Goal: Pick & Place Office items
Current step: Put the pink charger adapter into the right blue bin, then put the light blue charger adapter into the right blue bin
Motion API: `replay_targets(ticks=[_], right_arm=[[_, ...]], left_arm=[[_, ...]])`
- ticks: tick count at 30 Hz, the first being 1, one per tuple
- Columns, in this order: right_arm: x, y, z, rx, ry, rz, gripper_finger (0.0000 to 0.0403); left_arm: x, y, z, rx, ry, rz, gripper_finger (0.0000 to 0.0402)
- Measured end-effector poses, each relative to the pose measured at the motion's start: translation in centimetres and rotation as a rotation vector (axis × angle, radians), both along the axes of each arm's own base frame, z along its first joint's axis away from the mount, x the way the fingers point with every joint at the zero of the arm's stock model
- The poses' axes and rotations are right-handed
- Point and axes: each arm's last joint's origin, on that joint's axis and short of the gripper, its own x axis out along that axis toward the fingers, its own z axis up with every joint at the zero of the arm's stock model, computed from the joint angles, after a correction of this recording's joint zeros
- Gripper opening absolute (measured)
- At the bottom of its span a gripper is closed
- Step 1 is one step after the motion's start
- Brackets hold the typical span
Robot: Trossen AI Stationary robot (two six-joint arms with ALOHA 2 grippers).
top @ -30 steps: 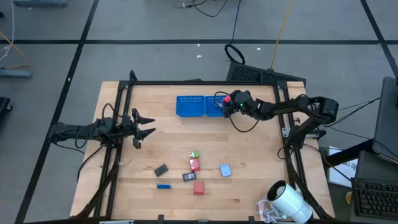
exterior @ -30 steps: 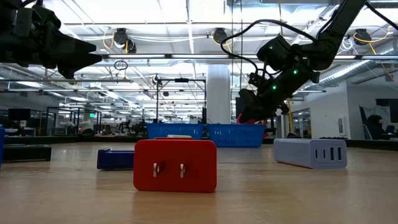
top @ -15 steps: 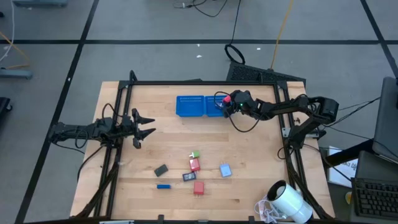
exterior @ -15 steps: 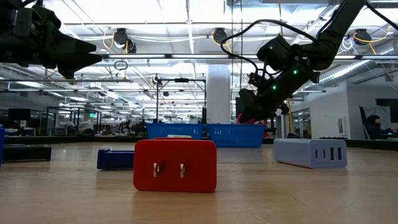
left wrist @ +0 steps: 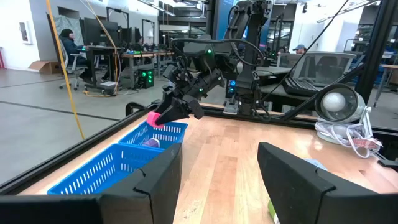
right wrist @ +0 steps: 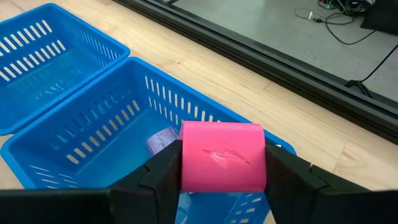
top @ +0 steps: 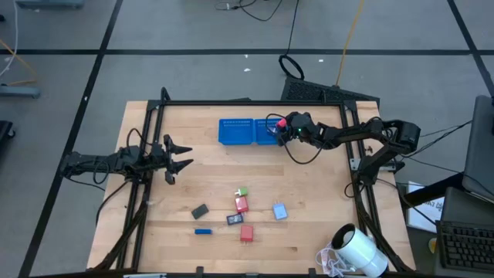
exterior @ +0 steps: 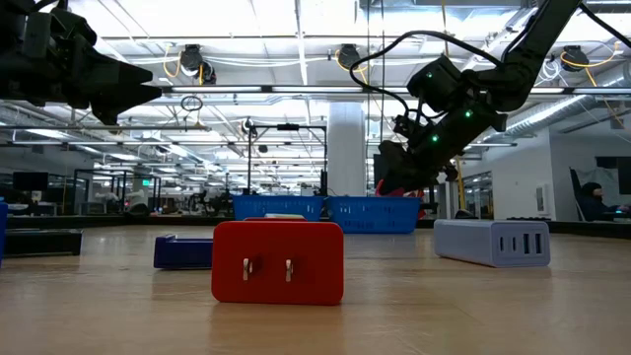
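My right gripper [top: 282, 127] hangs over the right compartment of the blue mesh tray [top: 236, 131] at the table's far side, shut on a pink block [right wrist: 222, 155]. A purple piece [right wrist: 161, 142] lies on that compartment's floor. Several office items lie on the table's near middle: red blocks [top: 241, 205] [top: 246, 233], a light blue one [top: 279, 211], a dark grey one [top: 201, 211], a dark blue one [top: 202, 231]. My left gripper [top: 182, 154] waits open at the table's left, holding nothing. My right gripper pinches the pink block between its two fingers [right wrist: 163, 171], by two opposite sides [right wrist: 185, 163]. The fingers slant downward, coming from the table's right side. The block is lifted clear, over the tray's right compartment [right wrist: 106, 124].
A big white cylinder [top: 360, 252] with a cord lies at the near right corner. A black frame [top: 247, 102] runs around the table. In the low view a red block [exterior: 278, 261] stands nearest, with a light blue piece [exterior: 491, 242] to its right.
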Motion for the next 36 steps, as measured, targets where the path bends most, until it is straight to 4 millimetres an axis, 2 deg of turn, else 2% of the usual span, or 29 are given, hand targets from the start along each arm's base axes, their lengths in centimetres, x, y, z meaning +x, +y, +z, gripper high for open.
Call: replay_targets(ticks=[5,17,24,30,36], right_arm=[[0.0,0.0,0.0,-0.002,-0.004,0.000,0.0181],[0.0,0.0,0.1,-0.003,-0.005,-0.001,0.0228],[0.3,0.1,0.4,-0.026,-0.030,0.023,0.0228],[1.5,1.3,1.4,-0.024,-0.168,0.183,0.0218],[3.1,4.3,2.5,0.016,-0.314,0.471,0.0216]], left_arm=[[0.0,0.0,0.0,0.000,0.000,0.000,0.0214],[0.0,0.0,0.0,0.000,0.000,0.000,0.0214],[0.0,0.0,0.0,0.000,0.000,0.000,0.0214],[0.0,0.0,0.0,0.000,0.000,0.000,0.0214],[0.0,0.0,0.0,0.000,0.000,0.000,0.0214]])
